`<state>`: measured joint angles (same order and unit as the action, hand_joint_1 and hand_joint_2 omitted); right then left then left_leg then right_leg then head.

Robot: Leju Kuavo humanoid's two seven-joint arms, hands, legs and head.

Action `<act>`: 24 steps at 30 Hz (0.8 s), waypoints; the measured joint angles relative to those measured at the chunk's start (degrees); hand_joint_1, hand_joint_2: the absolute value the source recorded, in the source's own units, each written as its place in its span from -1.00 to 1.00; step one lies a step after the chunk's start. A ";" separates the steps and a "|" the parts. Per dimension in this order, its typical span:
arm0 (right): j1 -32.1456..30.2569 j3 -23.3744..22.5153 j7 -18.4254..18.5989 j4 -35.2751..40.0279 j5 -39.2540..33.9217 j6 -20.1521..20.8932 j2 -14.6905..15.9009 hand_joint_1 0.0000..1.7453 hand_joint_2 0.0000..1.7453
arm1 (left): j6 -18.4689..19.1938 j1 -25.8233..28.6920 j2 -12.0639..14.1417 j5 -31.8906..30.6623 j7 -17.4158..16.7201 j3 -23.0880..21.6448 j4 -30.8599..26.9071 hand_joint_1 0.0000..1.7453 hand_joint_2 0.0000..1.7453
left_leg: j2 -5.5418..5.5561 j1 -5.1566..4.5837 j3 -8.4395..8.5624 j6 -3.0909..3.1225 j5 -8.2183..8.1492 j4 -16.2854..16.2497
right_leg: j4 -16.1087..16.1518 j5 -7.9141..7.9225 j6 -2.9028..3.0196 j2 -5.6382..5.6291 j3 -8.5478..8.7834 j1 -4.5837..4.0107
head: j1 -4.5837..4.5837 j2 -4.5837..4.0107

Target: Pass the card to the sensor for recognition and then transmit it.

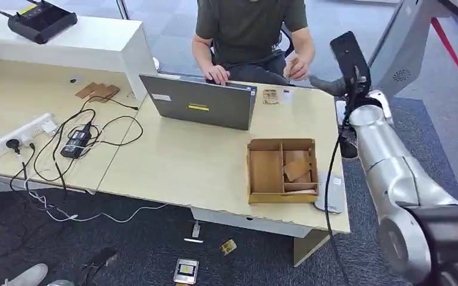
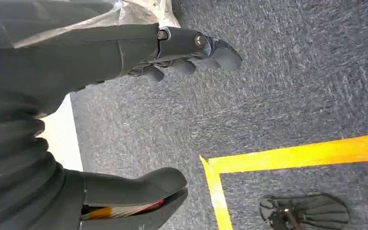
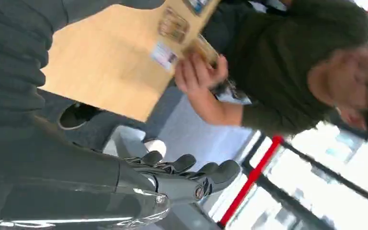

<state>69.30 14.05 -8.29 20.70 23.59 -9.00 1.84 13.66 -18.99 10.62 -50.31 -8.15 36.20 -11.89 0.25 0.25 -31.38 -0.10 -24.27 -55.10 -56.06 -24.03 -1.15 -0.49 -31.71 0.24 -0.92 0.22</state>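
While the right arm reaches up beyond the far right corner of the table (image 1: 173, 161), the right hand (image 3: 182, 175) is empty, its dark fingers (image 3: 220, 171) loosely extended and close together, away from the tabletop. In the head view this hand (image 1: 328, 85) appears as a grey shape just past the table's far edge, close to the seated person's hand (image 1: 298, 67). That person's hand (image 3: 199, 72) holds a brown card (image 3: 205, 48) at the table's far edge, pinched between thumb and fingers, apart from the robot's fingers. Another card-like piece, the sensor pad (image 1: 270, 96), lies flat on the table beside a small white label, just right of the open laptop (image 1: 203, 104). A cardboard tray (image 1: 262, 196) with compartments sits near the table's right front edge, holding loose brown cards (image 1: 296, 167) in its right section. The left hand (image 2: 172, 52) hangs over grey carpet, holding nothing, its fingers (image 2: 220, 52) gently curled and apart from the thumb (image 2: 139, 187). Yellow floor tape (image 2: 292, 155) marks the carpet below it. Cables and a power strip (image 1: 24, 134) lie on the table's left part.
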 joint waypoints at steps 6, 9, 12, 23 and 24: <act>-3.15 -12.20 -9.26 -0.26 -20.87 -16.64 9.53 -1.00 1.00 | -2.38 3.71 0.90 2.05 2.99 0.72 0.00 -1.00 1.00 | 0.05 0.04 0.12 0.15 -0.16 -0.03 | 0.25 -0.05 -0.06 0.08 0.24 -0.04 | 0.00 0.00; -10.20 -17.25 -5.43 -0.70 -23.68 -15.74 14.93 -1.00 1.00 | -3.45 4.83 1.25 2.80 3.96 1.09 0.00 -1.00 1.00 | 0.00 0.11 0.29 0.18 -0.35 -0.01 | 0.41 -0.08 -0.10 0.00 0.51 -0.12 | 0.04 0.00; -21.54 -21.48 1.94 -1.44 -23.90 -11.51 19.11 -1.00 1.00 | -3.82 6.00 1.62 2.86 4.37 1.73 0.00 -1.00 1.00 | 0.19 0.32 0.49 0.24 -0.51 -0.02 | 0.59 -0.23 -0.26 0.13 0.88 -0.31 | 0.00 0.00; -56.05 -29.79 25.21 -6.12 -25.93 15.60 20.26 -1.00 1.00 | -0.79 5.56 2.49 0.28 2.07 2.38 0.00 -1.00 1.00 | 0.68 0.39 0.57 -0.02 -0.82 0.12 | 0.43 -0.74 0.01 0.58 1.03 -0.38 | -0.15 0.00; -57.40 -30.38 26.24 -6.49 -25.98 15.77 19.82 -1.00 1.00 | -0.65 5.01 2.56 0.28 2.05 2.38 0.00 -1.00 1.00 | 0.58 0.39 0.63 -0.03 -0.83 0.13 | 0.42 -0.75 0.03 0.52 1.03 -0.38 | -0.04 0.00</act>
<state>11.90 -16.33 17.95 14.21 -2.38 6.78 21.66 13.01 -13.98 13.18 -50.03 -6.10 38.58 -11.89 0.83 0.64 -30.76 -0.13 -25.10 -54.97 -55.64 -24.78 -1.12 0.03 -30.68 -0.15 -0.96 0.22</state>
